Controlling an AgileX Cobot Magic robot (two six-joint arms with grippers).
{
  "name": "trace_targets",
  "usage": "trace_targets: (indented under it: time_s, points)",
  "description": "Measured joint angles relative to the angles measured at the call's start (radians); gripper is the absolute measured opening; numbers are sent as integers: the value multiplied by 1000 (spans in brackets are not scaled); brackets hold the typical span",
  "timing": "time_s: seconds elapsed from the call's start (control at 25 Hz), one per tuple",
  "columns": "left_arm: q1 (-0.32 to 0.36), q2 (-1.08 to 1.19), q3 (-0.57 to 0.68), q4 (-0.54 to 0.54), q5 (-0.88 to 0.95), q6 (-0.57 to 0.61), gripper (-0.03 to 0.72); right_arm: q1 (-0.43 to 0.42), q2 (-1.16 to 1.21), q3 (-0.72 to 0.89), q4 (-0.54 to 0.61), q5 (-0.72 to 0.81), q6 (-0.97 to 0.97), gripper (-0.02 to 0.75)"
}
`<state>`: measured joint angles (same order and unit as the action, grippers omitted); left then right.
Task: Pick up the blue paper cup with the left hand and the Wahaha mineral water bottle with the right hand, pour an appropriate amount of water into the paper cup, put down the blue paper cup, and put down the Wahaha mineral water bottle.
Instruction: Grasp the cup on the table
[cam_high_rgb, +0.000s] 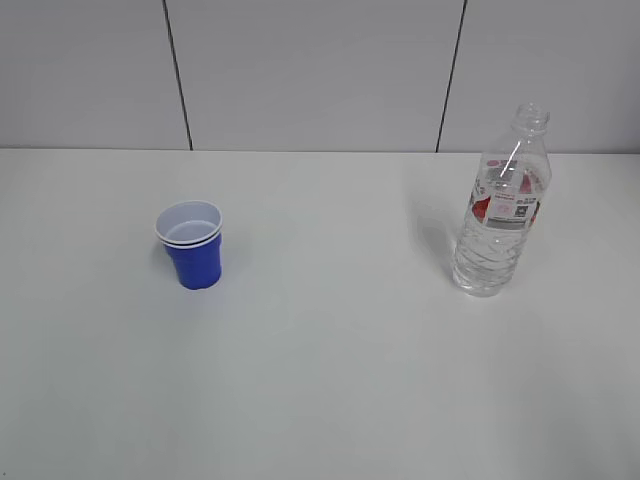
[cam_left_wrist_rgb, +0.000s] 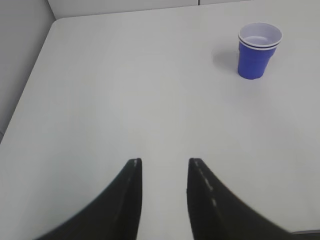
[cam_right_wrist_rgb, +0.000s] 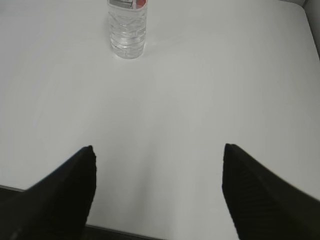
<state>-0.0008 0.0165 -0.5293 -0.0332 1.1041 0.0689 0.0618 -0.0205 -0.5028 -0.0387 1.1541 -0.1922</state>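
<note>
Nothing of the job looks done yet: both things stand alone on the desk (cam_high_rgb: 330, 400), and no arm shows in the exterior view. All the steps are left, I think: grab, pour, set down.

The desk is big, flat, smooth and white. On its right side stands the Wahaha mineral water bottle (cam_high_rgb: 500, 215), tall, see-through and bumpy with ribs, with a red-and-white label and no cap. The water (cam_high_rgb: 487, 258) inside is clear (how full it is, I cannot tell). Well apart, on the left, sits the blue paper cup (cam_high_rgb: 193, 248), short, wider at the top, white inside, with a double white rim.

The right claw (cam_right_wrist_rgb: 157, 155) is spread wide, far from the bottle. The left claw (cam_left_wrist_rgb: 164, 167) has a narrower gap, holds nothing, and is far from the cup.
</note>
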Motion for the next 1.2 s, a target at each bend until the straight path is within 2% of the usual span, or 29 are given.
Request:
trace_targets:
  time_s: [0.96,1.08,1.2]
  points:
    - [0,0,0,0,0,0,239,0,0,0,0,0,0,587]
    - [0,0,0,0,0,0,274,0,0,0,0,0,0,587]
    - [0,0,0,0,0,0,371,0,0,0,0,0,0,587]
